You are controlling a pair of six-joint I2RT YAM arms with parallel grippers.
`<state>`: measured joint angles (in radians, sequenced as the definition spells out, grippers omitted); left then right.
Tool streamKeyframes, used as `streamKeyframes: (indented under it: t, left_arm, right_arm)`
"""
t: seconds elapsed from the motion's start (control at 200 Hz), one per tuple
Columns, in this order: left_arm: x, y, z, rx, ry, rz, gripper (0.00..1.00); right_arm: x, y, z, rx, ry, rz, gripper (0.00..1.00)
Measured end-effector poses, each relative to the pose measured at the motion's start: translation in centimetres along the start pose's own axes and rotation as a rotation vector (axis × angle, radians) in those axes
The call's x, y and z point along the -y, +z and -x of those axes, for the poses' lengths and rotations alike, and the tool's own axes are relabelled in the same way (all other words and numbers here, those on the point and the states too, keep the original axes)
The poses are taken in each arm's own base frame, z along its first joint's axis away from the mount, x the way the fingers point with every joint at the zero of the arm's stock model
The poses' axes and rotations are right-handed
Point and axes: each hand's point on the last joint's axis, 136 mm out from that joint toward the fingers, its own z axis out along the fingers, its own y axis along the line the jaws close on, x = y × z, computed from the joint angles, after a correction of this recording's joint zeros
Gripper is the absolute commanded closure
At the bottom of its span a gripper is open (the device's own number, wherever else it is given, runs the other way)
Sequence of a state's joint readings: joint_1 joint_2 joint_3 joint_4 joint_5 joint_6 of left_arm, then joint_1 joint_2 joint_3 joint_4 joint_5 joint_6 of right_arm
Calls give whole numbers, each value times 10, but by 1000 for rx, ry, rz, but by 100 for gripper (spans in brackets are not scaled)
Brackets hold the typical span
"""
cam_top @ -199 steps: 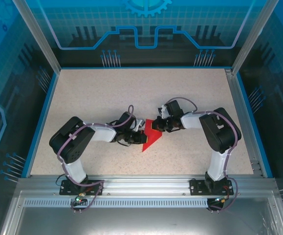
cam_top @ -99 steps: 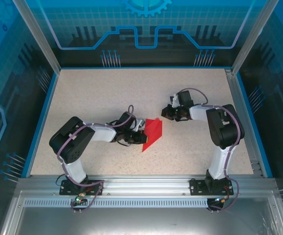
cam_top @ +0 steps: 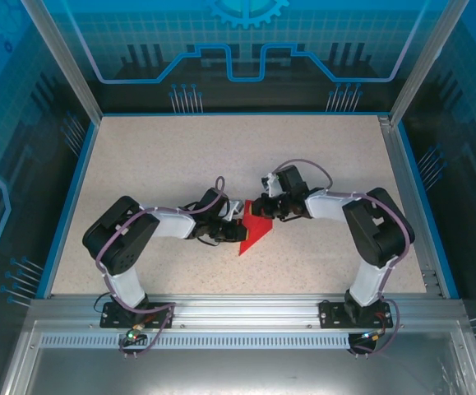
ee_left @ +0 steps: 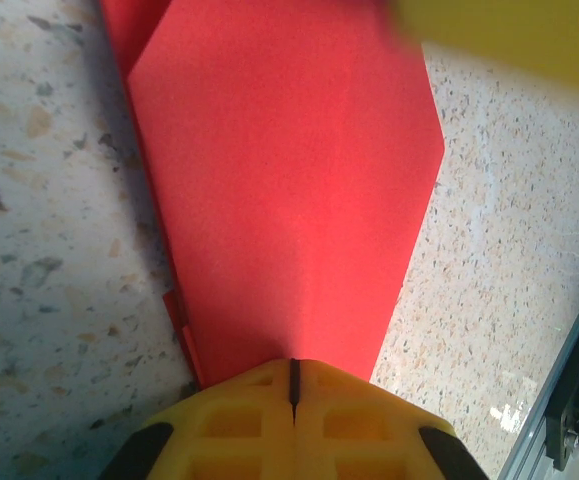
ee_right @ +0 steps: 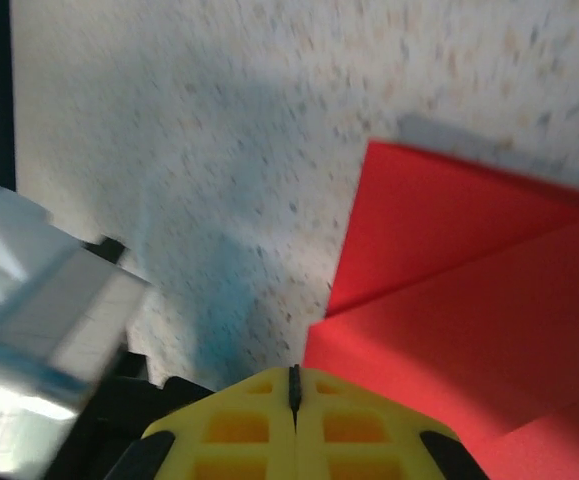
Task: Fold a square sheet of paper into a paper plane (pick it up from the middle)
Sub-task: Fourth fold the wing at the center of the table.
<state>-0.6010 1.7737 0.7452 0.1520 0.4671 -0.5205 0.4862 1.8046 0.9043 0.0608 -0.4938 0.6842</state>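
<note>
The square sheet of paper [cam_top: 252,234] is bright red and lies folded into a pointed, creased shape at the middle of the table. My left gripper [cam_top: 238,224] is at its left side. In the left wrist view the paper [ee_left: 289,180] runs under the yellow tips of my left gripper [ee_left: 291,372], which are shut and resting on it. My right gripper [cam_top: 261,209] is at the paper's far end. In the right wrist view my right gripper [ee_right: 294,378] is shut, with its tips at the edge of the layered paper [ee_right: 469,290].
The speckled tabletop [cam_top: 180,156] has a blue rim [cam_top: 67,197] and an aluminium rail [cam_top: 238,309] along the near edge. Part of the left arm [ee_right: 39,330] shows blurred beside the right gripper. The right gripper's yellow finger [ee_left: 509,30] crosses the left wrist view's top corner.
The right gripper left the paper, swung back and to the right, then returned to its far end. A flap that stood raised half a second ago now lies lower. The left gripper stayed put.
</note>
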Motion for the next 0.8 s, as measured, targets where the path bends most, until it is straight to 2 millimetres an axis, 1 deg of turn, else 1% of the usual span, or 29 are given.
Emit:
streamKeyframes:
  t: [0.06,0.15,0.285,0.36,0.455,0.505,0.595,0.63,0.735,0.8]
  left_arm:
    - [0,0,-1,-3,-2,2,99]
    - [0,-2,-2,-7,-5,5,97]
    - [-2,-6,-5,-11,-16,28,94]
    - [-4,-11,-9,-21,-31,52,85]
    - [-3,-22,-12,-22,-58,77,82]
    - [2,-28,-10,-9,-62,76,79]
    - [16,-40,-1,35,-81,51,79]
    - [22,-43,4,49,-89,37,81]
    - [39,-44,20,75,-122,-14,86]
    - [44,-41,27,83,-146,-42,87]
  right_arm:
    - [8,6,-6,-16,14,-10,97]
    - [25,13,-18,-43,46,-41,97]
    - [24,16,-18,-45,45,-15,98]
    - [24,16,-18,-43,43,-8,98]
    - [23,16,-18,-39,40,-2,98]
    - [23,16,-18,-37,40,-2,98]
    - [23,16,-18,-36,38,0,98]
    - [23,16,-18,-36,38,0,98]
    - [23,16,-18,-36,38,0,98]
    - [23,16,-18,-36,38,0,98]
